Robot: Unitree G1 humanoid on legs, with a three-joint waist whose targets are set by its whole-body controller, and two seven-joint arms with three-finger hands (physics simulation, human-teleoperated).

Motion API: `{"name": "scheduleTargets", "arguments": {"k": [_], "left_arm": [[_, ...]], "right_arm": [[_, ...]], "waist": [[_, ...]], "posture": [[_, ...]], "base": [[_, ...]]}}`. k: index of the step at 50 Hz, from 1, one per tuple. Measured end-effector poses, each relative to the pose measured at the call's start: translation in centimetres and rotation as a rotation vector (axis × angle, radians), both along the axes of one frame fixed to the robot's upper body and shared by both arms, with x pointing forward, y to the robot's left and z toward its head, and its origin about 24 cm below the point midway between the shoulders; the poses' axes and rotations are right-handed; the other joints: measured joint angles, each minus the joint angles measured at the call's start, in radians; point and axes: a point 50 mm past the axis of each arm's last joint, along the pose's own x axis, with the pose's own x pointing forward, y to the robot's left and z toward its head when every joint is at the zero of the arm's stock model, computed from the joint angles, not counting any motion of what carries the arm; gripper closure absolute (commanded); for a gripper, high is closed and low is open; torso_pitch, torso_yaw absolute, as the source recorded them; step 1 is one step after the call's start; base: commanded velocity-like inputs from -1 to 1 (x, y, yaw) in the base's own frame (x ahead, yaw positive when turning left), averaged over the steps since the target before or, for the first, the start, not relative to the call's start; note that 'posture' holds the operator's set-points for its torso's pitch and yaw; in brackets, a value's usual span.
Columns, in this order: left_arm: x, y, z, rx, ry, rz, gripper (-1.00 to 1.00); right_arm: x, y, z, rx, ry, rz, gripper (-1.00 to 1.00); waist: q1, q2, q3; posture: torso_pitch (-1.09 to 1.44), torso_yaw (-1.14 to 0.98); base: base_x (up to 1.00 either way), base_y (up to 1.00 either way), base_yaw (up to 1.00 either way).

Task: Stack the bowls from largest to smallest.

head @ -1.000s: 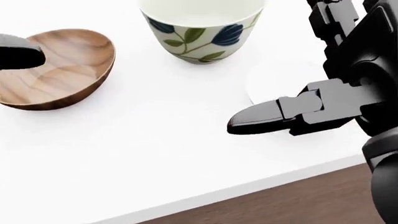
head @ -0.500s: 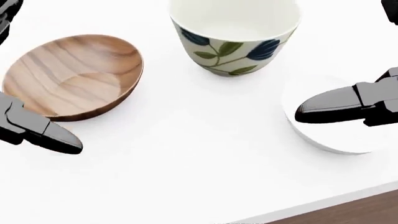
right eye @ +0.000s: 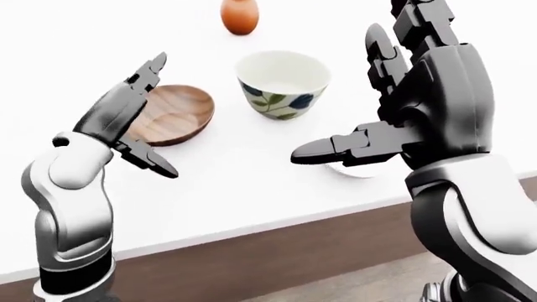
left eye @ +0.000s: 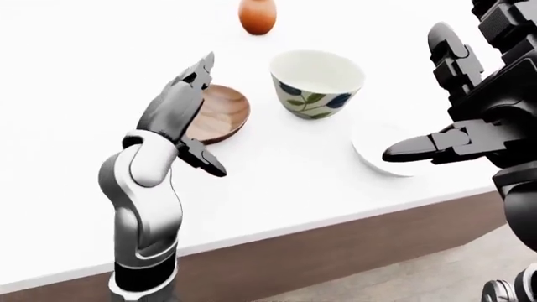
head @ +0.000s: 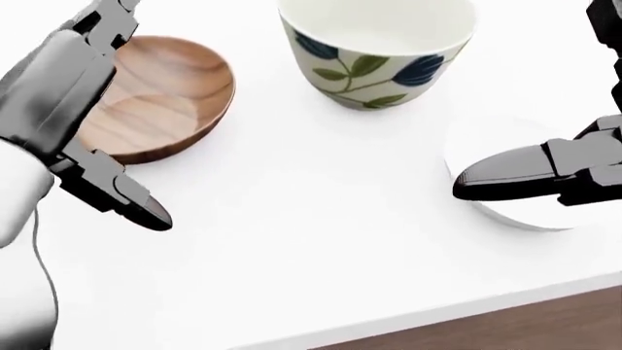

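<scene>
Bowls sit in a loose row across a white table (left eye: 277,189), seen from above the robot's arms. At centre left of the left-eye view lies a shallow wooden bowl (left eye: 222,113), upright and partly hidden behind the left hand (left eye: 180,119). To its right, at upper centre, stands a taller white bowl with blue flowers and green leaves (left eye: 317,84), apart from the wooden one. Lower right of that, near the table's edge, rests a plain white bowl (left eye: 373,148), hard to make out against the white surface and partly covered by the right hand (left eye: 457,119). An orange-brown egg-shaped object (left eye: 257,16) stands alone at the top of the frame, well apart from the bowls. The left hand is raised above the table with its fingers spread wide, two pointing toward the top of the frame and the thumb (head: 122,197) angled toward lower right; it holds nothing. The right hand is likewise splayed and empty, its thumb (head: 505,175) reaching leftward over the plain white bowl while its other fingers (left eye: 453,56) point upward. Below the table edge runs a brown panel (left eye: 335,245).
</scene>
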Motion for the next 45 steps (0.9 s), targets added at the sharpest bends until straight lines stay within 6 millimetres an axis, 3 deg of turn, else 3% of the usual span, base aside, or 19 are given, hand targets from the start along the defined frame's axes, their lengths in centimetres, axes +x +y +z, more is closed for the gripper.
{"name": "scheduleTargets", "arguments": {"k": [8, 20, 35, 45], "left_arm": [[1.1, -0.3, -0.9, 0.078, 0.022, 0.020, -0.91], [3.1, -0.8, -2.2, 0.154, 0.079, 0.036, -0.65], [5.2, -0.6, -2.7, 0.241, 0.078, 0.097, -0.55], [6.3, -0.7, -3.4, 0.294, 0.072, 0.117, -0.28]], "right_arm": [[0.1, -0.1, -0.2, 0.002, 0.005, -0.004, -1.00], [0.4, -0.1, -0.5, 0.008, 0.010, -0.006, -1.00], [0.5, -0.2, -1.0, 0.013, 0.015, -0.011, -1.00], [0.4, -0.2, -1.1, 0.015, 0.013, -0.014, -1.00]], "waist": [[-0.001, 0.002, -0.003], [-0.005, 0.007, -0.009], [-0.012, 0.017, -0.020], [-0.016, 0.026, -0.027]], "posture": [[0.00, 0.00], [0.00, 0.00], [0.00, 0.00], [0.00, 0.00]], "base": [[0.00, 0.00, 0.00], [0.00, 0.00, 0.00], [0.00, 0.00, 0.00], [0.00, 0.00, 0.00]]}}
